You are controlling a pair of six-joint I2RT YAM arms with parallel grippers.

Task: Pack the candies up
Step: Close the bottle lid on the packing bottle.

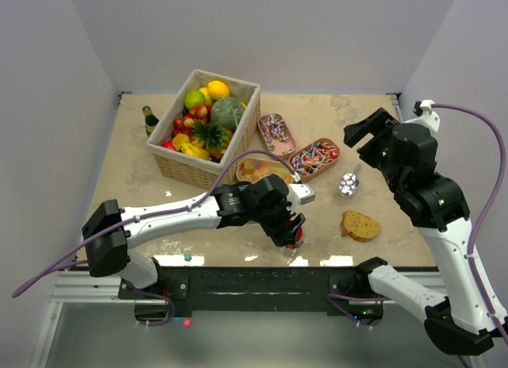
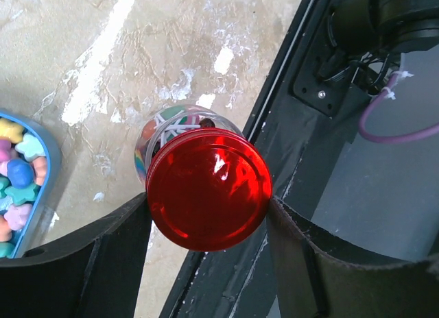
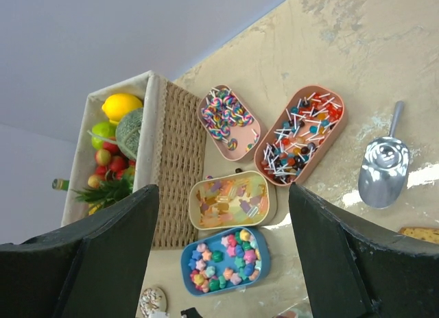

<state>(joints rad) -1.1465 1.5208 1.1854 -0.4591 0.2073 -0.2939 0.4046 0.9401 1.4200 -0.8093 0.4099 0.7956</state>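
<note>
My left gripper (image 1: 292,229) is shut on a clear jar with a red lid (image 2: 206,188), its fingers (image 2: 116,242) pressed to both sides of the lid, at the table's near edge. Coloured candies with white sticks show inside the jar. Pastel star candies fill a blue tray (image 3: 223,261), also at the left of the left wrist view (image 2: 17,188). Orange-yellow gummies lie in a yellow tray (image 3: 230,200). Stick candies fill a brown tray (image 3: 298,136), and swirl lollipops a pink tray (image 3: 226,119). My right gripper (image 1: 367,132) is open and empty, high above the trays.
A wicker basket (image 1: 205,126) of toy fruit stands at the back left, a green bottle (image 1: 149,119) beside it. A metal scoop (image 1: 348,183) and a bread slice (image 1: 360,224) lie at the right. A sprinkled doughnut (image 3: 152,301) lies near the blue tray.
</note>
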